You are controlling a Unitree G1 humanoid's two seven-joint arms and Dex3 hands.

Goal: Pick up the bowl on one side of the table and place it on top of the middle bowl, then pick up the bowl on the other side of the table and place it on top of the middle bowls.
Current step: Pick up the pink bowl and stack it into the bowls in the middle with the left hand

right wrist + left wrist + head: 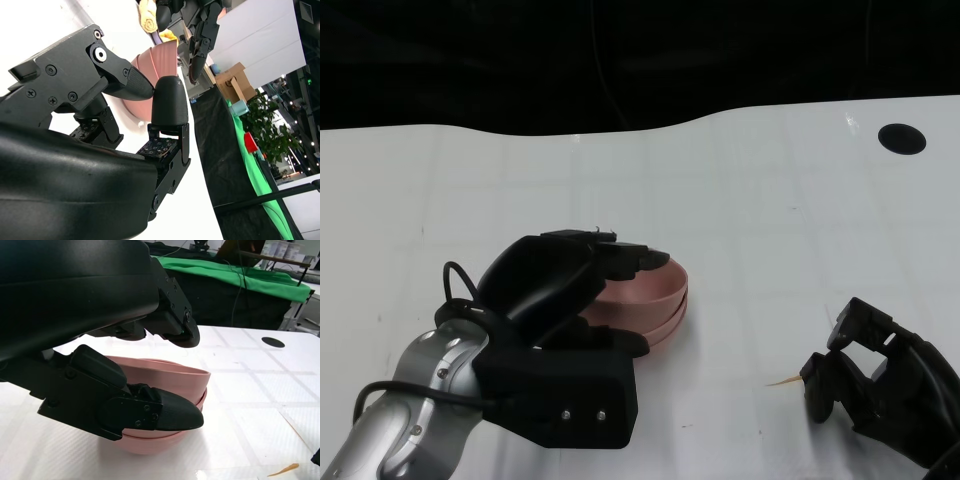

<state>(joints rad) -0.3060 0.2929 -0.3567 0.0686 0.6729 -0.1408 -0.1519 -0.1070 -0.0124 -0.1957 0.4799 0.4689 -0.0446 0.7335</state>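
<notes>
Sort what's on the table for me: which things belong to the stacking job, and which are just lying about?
Part of the job:
- pink bowls, stacked, at least two
- left robot hand, open around the top bowl's rim
- right robot hand, holding nothing

Lying about:
- small orange sliver on the table
- black round hole at the far right

No text, label, brand, number or sign can be read in any of the views. The small items on the shelf at about 1 o'clock in the left wrist view are too blurred to make out any print.
</notes>
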